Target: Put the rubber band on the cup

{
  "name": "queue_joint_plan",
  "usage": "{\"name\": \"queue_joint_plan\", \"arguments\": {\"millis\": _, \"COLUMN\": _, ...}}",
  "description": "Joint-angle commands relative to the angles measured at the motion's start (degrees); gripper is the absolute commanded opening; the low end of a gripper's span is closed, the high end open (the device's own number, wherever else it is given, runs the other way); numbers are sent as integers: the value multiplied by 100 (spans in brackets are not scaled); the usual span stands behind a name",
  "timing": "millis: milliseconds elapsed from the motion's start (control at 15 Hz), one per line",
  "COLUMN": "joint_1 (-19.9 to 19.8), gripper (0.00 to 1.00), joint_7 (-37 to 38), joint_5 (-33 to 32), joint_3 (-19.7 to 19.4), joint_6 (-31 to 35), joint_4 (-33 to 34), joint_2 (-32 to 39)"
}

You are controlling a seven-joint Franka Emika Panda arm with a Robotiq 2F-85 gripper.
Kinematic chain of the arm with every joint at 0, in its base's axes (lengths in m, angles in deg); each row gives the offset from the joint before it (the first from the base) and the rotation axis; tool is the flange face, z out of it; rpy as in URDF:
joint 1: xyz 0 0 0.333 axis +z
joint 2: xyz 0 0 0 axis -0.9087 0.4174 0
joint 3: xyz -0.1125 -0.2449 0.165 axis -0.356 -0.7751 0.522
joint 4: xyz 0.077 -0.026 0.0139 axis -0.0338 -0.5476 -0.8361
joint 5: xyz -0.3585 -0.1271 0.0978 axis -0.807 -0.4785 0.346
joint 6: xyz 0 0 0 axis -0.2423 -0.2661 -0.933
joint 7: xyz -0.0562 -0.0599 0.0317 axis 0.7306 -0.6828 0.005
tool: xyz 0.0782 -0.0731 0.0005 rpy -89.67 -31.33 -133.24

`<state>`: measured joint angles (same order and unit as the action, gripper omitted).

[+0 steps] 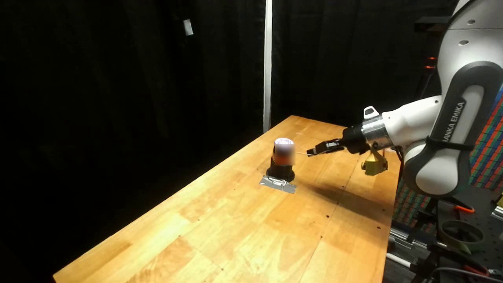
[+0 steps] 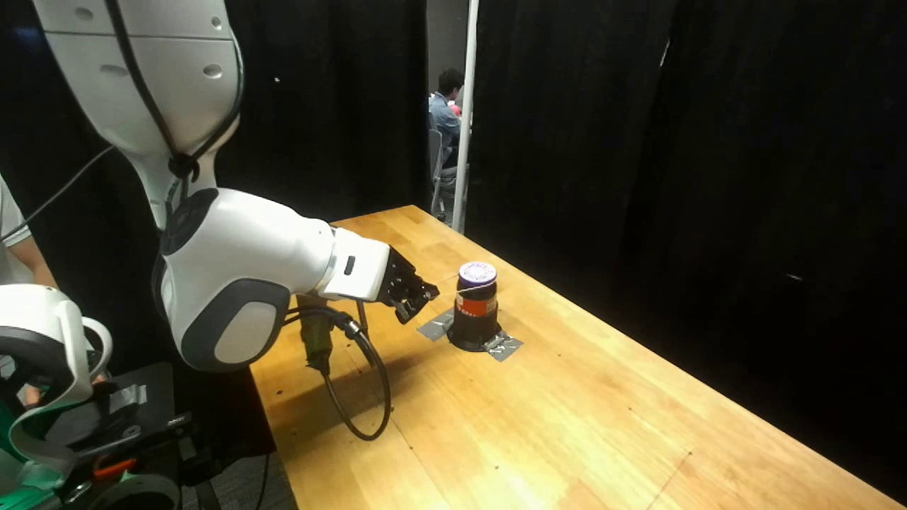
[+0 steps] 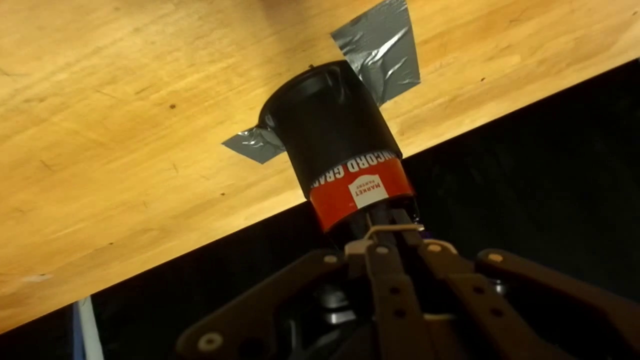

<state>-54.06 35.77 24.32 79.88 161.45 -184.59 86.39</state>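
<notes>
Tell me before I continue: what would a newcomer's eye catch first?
Probably the white arm, extended over the wooden table in both exterior views. Next, the red-labelled cup on that table, grey tape at its base. Then the thin rubber band running from the gripper to the cup's upper part.

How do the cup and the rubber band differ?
The cup is bulky and mostly dark, with an orange-red middle; the rubber band is thin and pale. The cup stands upright, taped to the table; the rubber band stretches from the gripper to the cup.
</notes>
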Motion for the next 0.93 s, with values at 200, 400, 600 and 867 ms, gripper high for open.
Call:
{"name": "queue_joint_plan", "arguments": {"millis": 200, "joint_1": -485, "gripper": 7, "joint_7": -203, "joint_5": 325, "joint_3": 614, "joint_6": 577, "joint_4": 562, "joint_2": 228}}
{"name": "queue_joint_plan", "arguments": {"millis": 400, "joint_1": -525, "gripper": 8, "joint_7": -169, "joint_5": 502, "joint_3": 721, "joint_6": 531, "joint_4": 1031, "joint_2": 204}}
{"name": "queue_joint_plan", "arguments": {"millis": 600, "joint_1": -519, "gripper": 34, "joint_7": -227, "joint_5": 477, "joint_3": 750, "joint_6": 848, "joint_4": 841, "joint_2": 488}}
{"name": "queue_joint_plan", "arguments": {"millis": 867, "joint_1": -590, "gripper": 35, "joint_7": -177, "joint_5": 408, "joint_3": 793, "joint_6": 539, "joint_4": 836, "joint_2": 447}}
